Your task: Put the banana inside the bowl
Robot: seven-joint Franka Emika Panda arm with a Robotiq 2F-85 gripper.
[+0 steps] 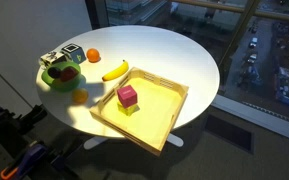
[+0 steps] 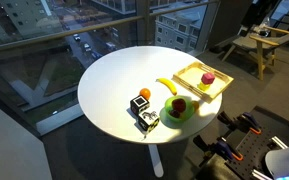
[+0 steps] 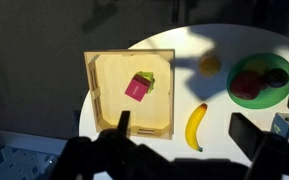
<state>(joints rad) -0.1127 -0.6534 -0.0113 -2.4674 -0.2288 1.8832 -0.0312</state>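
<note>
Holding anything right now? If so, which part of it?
Nothing held: the jaws are open and empty above the table. The banana lies loose on it, between bowl and tray.

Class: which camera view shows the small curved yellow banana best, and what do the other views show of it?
The wrist view: it looks straight down on the small curved yellow banana, so its whole curve shows large and unblocked. In both exterior views the banana is unblocked too, but smaller and seen at a slant.
</note>
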